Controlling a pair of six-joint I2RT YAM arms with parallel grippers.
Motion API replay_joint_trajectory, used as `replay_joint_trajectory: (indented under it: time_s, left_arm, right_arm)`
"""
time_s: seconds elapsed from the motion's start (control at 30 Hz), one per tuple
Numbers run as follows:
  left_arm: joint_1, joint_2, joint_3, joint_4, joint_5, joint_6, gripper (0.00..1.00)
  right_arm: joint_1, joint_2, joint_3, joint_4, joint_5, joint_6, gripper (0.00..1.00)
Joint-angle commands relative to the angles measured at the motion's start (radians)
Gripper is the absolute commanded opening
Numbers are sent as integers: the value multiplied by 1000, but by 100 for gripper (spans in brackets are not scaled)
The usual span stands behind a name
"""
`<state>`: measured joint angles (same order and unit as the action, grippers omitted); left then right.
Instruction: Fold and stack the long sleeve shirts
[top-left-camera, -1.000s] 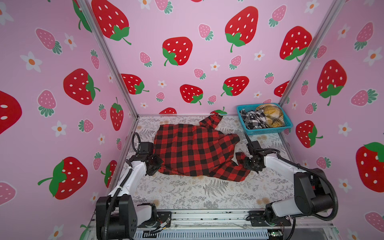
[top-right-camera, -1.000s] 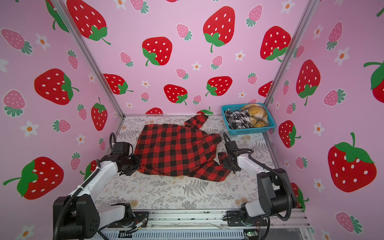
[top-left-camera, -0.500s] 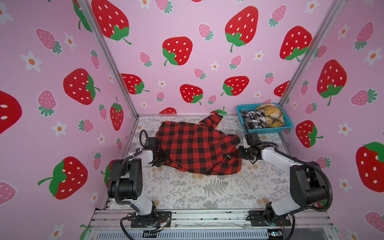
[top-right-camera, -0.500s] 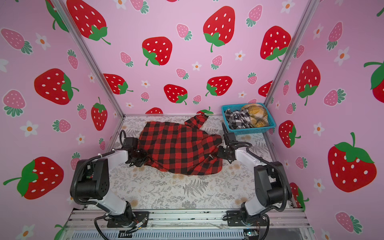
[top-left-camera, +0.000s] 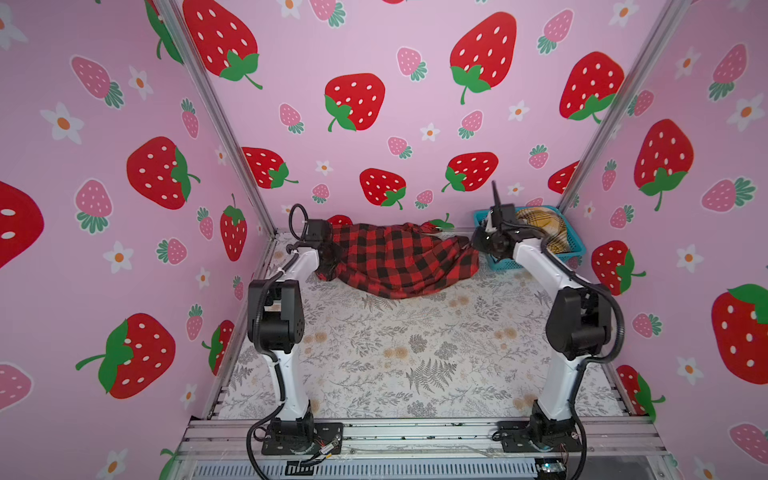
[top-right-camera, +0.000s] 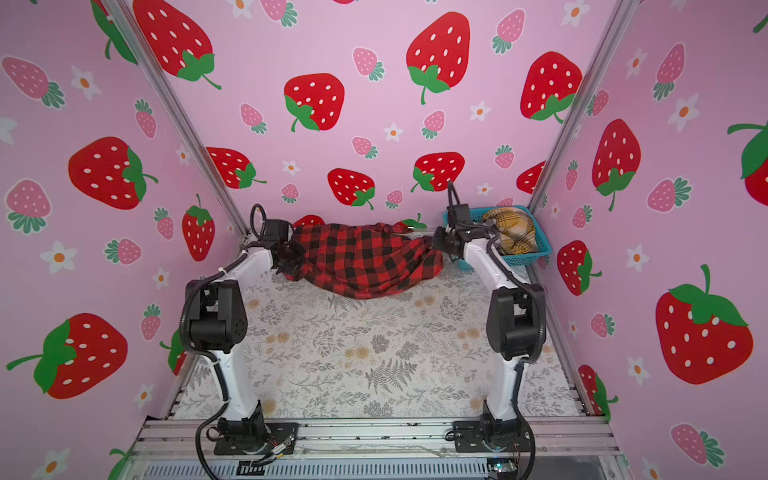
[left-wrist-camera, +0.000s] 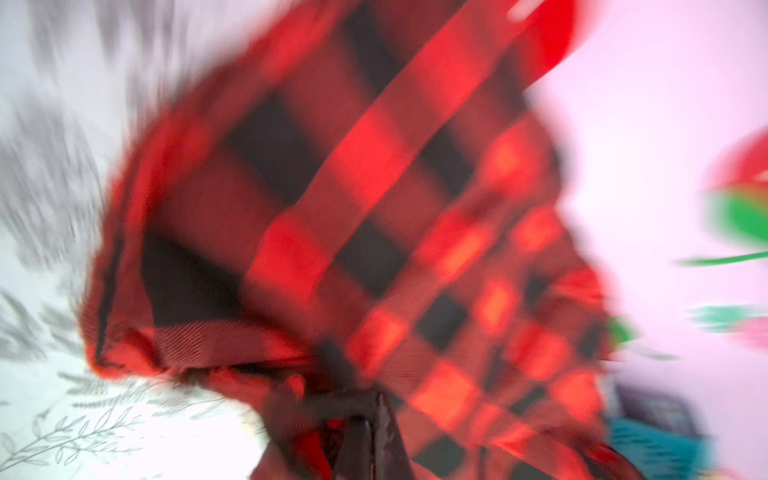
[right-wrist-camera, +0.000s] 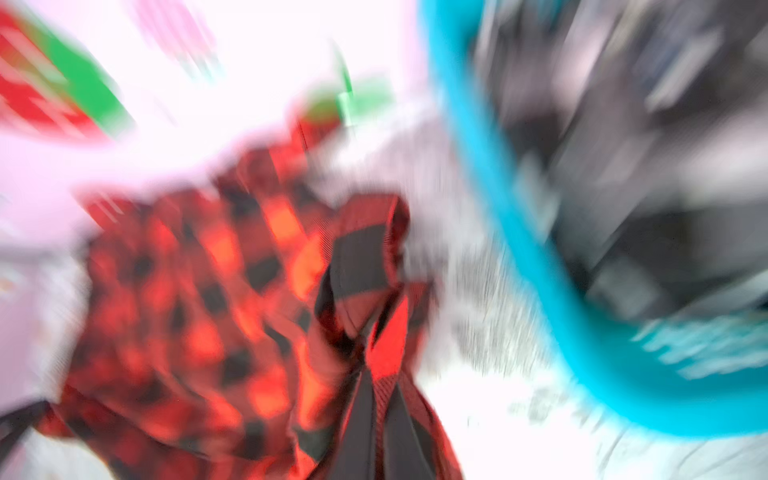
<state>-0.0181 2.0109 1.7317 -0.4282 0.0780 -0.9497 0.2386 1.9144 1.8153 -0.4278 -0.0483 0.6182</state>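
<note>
Since both claws pinch opposite ends, I judge to spread it, a top view shows the red-and-black buffalo-check flannel shirt (top-left-camera: 395, 262) slung between left gripper (top-left-camera: 326, 255) and right gripper (top-left-camera: 478, 243), sagging onto the table (top-left-camera: 415, 353) beside the turquoise perforated plastic basket (top-left-camera: 575, 249). Left wrist: blurred plaid bunched in clamped jaws. Right wrist: likewise.

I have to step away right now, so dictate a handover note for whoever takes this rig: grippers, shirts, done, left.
Left gripper: shut on one end of the red shirt.
Right gripper: shut on its other end.
The shirt hangs between them near the back wall, its middle sagging to the table.
Yellow shirt lies in the basket.
Done: nothing folded or stacked.
Left: fold the red shirt, then the basket's, and stack.
</note>
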Motion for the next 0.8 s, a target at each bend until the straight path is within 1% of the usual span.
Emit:
replay_joint_trajectory:
  time_s: [0.0, 0.07, 0.17, 0.27, 0.33, 0.43, 0.53, 0.63, 0.77]
  left_arm:
    - [17, -192, 207, -90, -147, -25, 0]
    - [30, -275, 204, -100, -170, -35, 0]
    - [51, -393, 90, -100, -142, -48, 0]
    - [55, -488, -132, -73, -72, -31, 0]
    - [57, -554, -318, -52, -35, -21, 0]
    - [59, -661, -604, -33, -17, 7, 0]
    - [68, -742, -846, -49, -4, 27, 0]
    - [92, -795, -1022, -69, 2, 54, 0]
    - [95, -814, -1133, -104, 11, 85, 0]
  right_arm:
    - [-65, -206, 109, 1, 43, 19, 0]
    - [-66, -279, 108, 11, 50, 18, 0]
    - [-65, -375, 27, 5, 36, 15, 0]
    - [-67, -468, -151, 27, -13, 15, 0]
    - [-65, -545, -310, 43, -48, 12, 0]
    - [-65, -669, -546, 55, -45, 3, 0]
    - [-63, -779, -753, 41, -43, -3, 0]
    - [-62, -877, -939, 0, -28, -9, 0]
    - [-62, -977, -1104, -49, -21, -2, 0]
